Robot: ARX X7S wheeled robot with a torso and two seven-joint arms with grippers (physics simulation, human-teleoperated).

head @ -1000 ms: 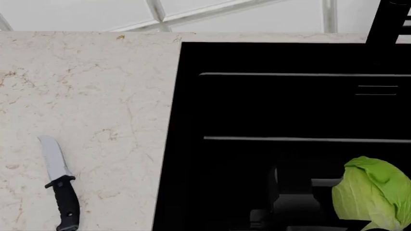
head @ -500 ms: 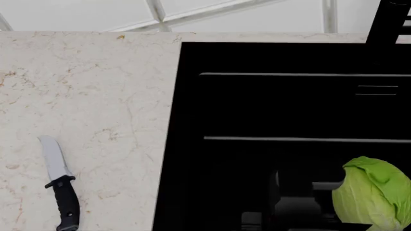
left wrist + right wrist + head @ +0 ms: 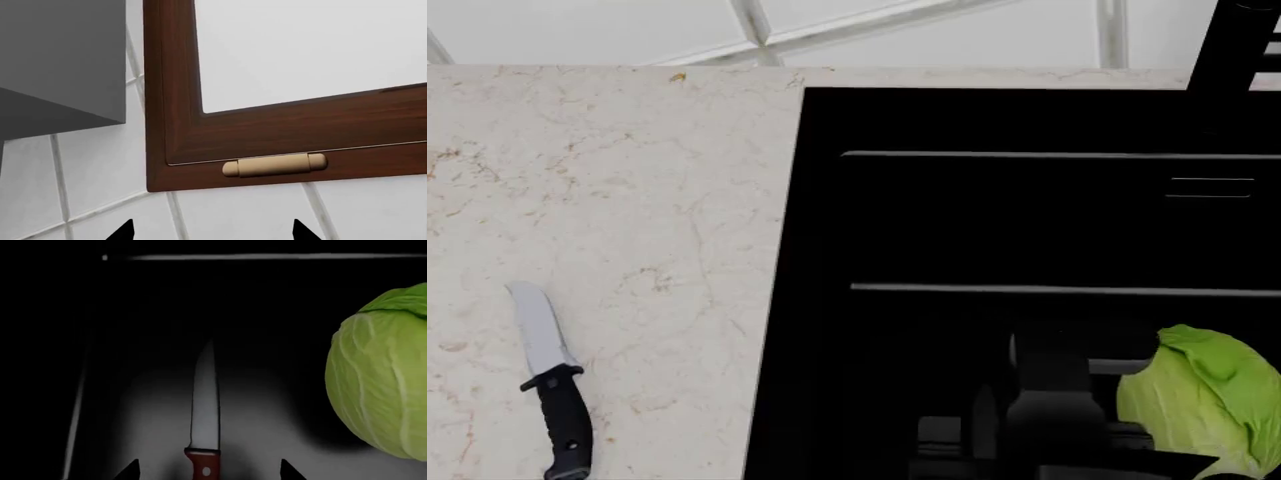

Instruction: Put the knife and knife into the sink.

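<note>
No readable text, labels, brands or numbers appear on anything

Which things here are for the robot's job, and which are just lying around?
For the job:
silver knife on the counter
red-handled knife in the sink

Just lying around:
cabbage in the sink
marble counter
wooden cabinet door

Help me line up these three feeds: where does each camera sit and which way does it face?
Head: above, looking down on the marble counter, dark-handled knife and sink; right arm dimly visible.
Left wrist: faces a wooden cabinet door and tiled wall; jaw tips show.
Right wrist: inside the sink, over the red-handled knife; jaw tips show.
Shared: cabbage, head and right wrist.
</note>
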